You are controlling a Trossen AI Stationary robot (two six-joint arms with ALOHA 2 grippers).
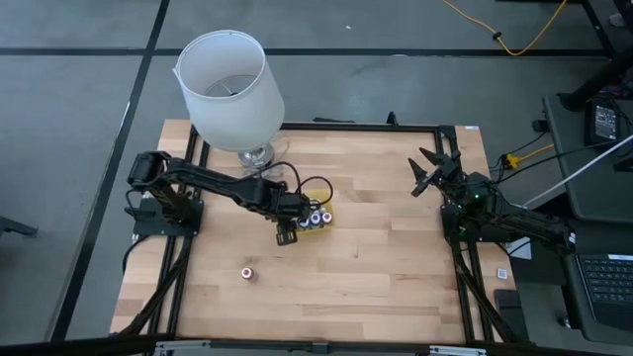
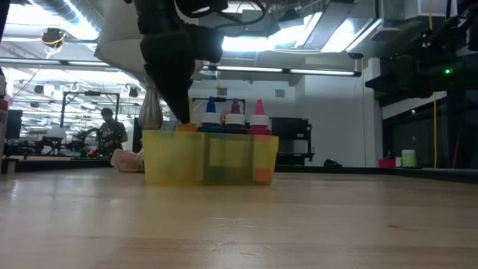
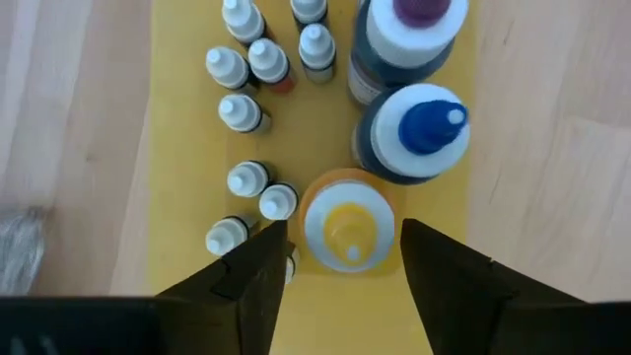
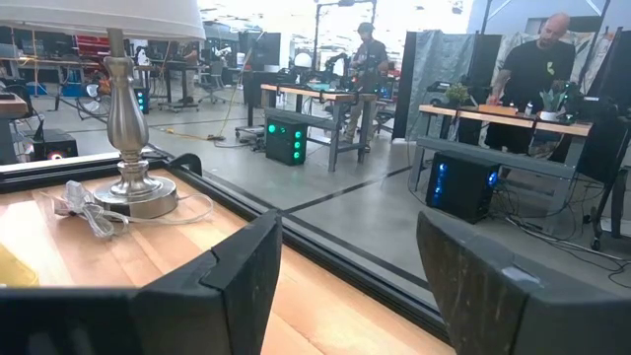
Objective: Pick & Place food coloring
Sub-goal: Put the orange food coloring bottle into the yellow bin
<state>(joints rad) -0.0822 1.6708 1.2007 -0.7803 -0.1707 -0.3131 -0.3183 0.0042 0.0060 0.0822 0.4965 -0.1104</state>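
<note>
The flat yellow tray (image 1: 318,220) sits mid-table, and it also shows in the low view (image 2: 209,158). It holds several tiny white-capped food coloring bottles (image 3: 245,113) and four bigger bottles with yellow (image 3: 347,229), blue (image 3: 426,128), purple and pink (image 3: 419,20) tops, all upright. One bigger bottle (image 1: 247,273) stands alone on the table nearer the front edge. My left gripper (image 3: 343,237) is open above the tray, pointing down. Its fingers stand on either side of the yellow-topped bottle without touching it. My right gripper (image 1: 431,170) waits open at the right rear.
A lamp with a big white shade (image 1: 229,87) stands on its metal base (image 4: 138,192) at the table's far edge, just behind the tray, with a loose cord (image 4: 89,215). There is bare wood in front of and to the right of the tray. People stand in the room beyond.
</note>
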